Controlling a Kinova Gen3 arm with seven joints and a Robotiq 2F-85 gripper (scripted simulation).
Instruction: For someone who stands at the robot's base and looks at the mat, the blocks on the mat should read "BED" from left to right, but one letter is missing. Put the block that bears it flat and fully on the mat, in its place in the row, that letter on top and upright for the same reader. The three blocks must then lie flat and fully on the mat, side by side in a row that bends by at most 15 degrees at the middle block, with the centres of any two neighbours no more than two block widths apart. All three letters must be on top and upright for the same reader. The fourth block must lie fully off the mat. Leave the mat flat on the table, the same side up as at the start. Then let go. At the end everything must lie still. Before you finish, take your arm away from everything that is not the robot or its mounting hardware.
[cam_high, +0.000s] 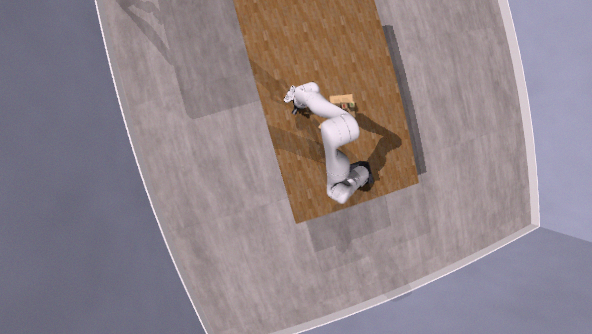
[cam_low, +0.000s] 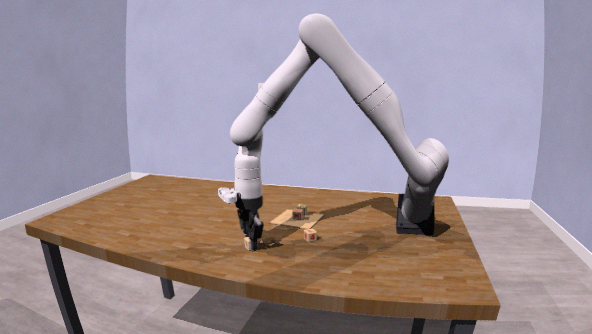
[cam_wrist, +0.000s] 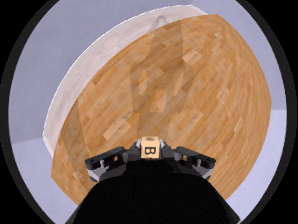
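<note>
While the gripper (cam_low: 252, 240) pinches the B block (cam_wrist: 150, 148) down on the table (cam_low: 150, 220), well off the mat (cam_low: 282, 218), the pickup is in hand. Next, I judge, it must lift and carry the block to the mat.

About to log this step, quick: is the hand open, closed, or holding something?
Hand: closed on the block with a B showing, low over the table, off the mat.
</note>
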